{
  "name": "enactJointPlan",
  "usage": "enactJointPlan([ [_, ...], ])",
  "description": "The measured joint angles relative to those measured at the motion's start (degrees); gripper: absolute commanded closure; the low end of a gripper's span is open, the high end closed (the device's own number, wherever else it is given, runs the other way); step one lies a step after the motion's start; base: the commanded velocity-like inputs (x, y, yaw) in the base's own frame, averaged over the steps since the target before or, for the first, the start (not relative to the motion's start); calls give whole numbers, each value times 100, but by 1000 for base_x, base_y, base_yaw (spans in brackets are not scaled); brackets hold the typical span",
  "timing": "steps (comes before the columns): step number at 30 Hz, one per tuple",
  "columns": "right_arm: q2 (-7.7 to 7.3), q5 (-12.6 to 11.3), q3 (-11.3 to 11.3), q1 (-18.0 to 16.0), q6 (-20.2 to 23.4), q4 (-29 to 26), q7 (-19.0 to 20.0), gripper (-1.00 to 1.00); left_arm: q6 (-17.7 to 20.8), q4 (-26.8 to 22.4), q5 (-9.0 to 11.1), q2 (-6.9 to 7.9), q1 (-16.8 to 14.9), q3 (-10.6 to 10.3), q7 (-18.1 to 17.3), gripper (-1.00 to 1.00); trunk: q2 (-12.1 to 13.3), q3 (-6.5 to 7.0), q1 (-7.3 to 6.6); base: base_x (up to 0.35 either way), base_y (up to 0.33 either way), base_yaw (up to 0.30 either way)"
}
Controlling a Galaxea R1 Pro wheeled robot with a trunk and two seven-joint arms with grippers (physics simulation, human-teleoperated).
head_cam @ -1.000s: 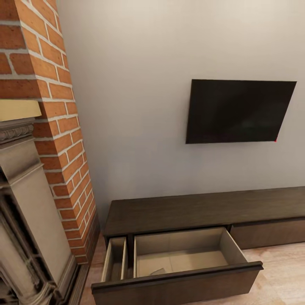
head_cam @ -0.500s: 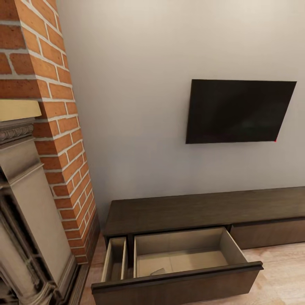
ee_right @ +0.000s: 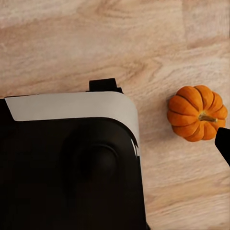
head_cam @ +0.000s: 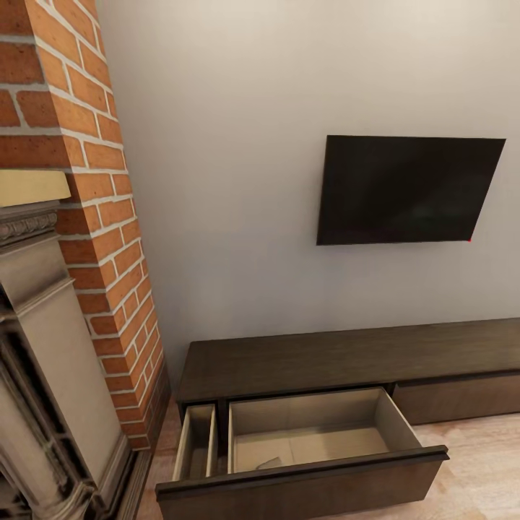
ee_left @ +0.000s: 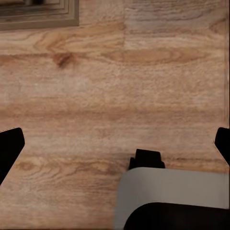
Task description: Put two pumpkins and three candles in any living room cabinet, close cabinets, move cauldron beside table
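Observation:
The cabinet (head_cam: 347,357), a long low dark-brown unit, stands against the wall under the TV in the head view. Its wide left drawer (head_cam: 310,433) is pulled out, showing a tan inside, and a narrow compartment (head_cam: 195,444) beside it is open too. One orange pumpkin (ee_right: 196,112) with a short stem sits on the plank floor in the right wrist view, close to one dark fingertip (ee_right: 223,143). My right gripper (ee_right: 116,143) is open and holds nothing. My left gripper (ee_left: 116,143) is open over bare floor. Candles, cauldron and table are out of view.
A brick fireplace (head_cam: 79,217) with a carved stone surround (head_cam: 50,375) rises left of the cabinet. A black TV (head_cam: 408,189) hangs on the wall. My grey and black base (ee_right: 72,158) lies under both wrists, also (ee_left: 167,196). A dark moulded edge (ee_left: 38,12) borders the floor.

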Motion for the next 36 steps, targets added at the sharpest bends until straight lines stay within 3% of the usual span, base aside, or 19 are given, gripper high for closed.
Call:
enactJointPlan([
  [9,-3,41,50,2,-45,-2,-3,-100,293,239,20,-286,0,20,-38,-100,0,0,0,0,0,0],
  [14,-16,44,51,2,-102,-7,-6,-100,454,401,44,-304,0,53,-93,-100,0,0,0,0,0,0],
  [15,-25,44,51,2,-134,-9,-6,-100,1030,544,65,-301,-1,89,-135,-100,0,0,0,0,0,0],
  [16,-31,44,50,2,-154,-12,-6,-100,1051,572,70,-300,-1,111,-163,-100,0,0,0,0,0,0],
  [24,-89,51,49,0,-366,-130,2,-100,976,759,74,-279,-1,265,-354,-100,0,0,0,0,0,0],
  [30,-128,52,47,0,-437,-153,0,-100,530,776,81,-270,-1,279,-378,-100,0,0,0,0,0,0],
  [34,-131,52,49,0,-471,-154,2,-100,468,773,84,-276,-1,280,-380,-100,0,0,0,0,0,0],
  [36,-128,41,48,-1,-711,-155,8,-100,430,771,84,-295,-1,279,-390,-100,0,0,0,0,0,0],
])
